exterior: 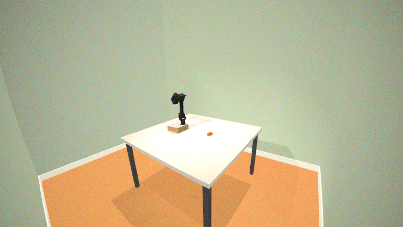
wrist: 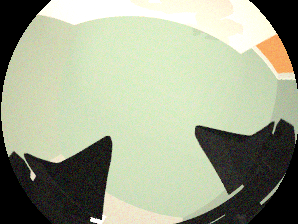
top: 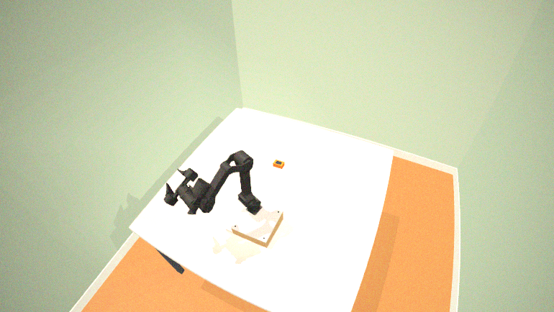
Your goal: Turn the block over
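Top view, hand point(top: 175, 181) spread wide, holding nothing, well apart from block point(top: 278, 164).
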Robot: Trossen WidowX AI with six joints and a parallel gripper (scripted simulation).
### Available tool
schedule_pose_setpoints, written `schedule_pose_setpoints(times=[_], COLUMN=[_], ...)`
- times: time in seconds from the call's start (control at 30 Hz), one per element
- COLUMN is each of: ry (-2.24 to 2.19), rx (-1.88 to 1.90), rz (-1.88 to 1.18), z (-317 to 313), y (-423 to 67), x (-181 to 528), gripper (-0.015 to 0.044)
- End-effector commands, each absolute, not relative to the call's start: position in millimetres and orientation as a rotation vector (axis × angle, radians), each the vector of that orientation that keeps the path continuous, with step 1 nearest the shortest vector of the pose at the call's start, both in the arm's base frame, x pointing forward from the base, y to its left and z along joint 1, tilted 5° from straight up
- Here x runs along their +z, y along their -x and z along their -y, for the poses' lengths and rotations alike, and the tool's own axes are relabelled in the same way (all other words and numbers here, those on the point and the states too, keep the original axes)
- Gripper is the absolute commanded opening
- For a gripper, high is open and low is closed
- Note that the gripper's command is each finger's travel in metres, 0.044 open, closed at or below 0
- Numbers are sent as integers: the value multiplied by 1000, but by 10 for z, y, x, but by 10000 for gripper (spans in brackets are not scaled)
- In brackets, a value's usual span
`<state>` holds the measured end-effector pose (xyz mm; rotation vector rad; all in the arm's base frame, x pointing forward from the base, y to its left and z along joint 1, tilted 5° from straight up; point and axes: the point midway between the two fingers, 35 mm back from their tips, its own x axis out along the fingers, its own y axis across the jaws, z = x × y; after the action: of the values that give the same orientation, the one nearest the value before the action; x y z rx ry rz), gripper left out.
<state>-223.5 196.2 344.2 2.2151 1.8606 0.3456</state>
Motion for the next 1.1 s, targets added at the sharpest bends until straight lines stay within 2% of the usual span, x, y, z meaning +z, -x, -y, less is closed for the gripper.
schedule_pose_setpoints(times=[0.0,0.03,0.33,0.57,0.8,1.07], ry=[-2214,-2210,-1998,-1652,-1248,-800], rx=[356,388,798,932,915,776], rz=[-1851,-1821,-1285,-913,-657,-523], z=[-1978,-2027,-2966,-3763,-4460,-4893], y=[2234,2228,1985,1567,835,-348], x=[3446,3457,3543,3406,3095,2598], gripper=[426,440,440,440,440,440])
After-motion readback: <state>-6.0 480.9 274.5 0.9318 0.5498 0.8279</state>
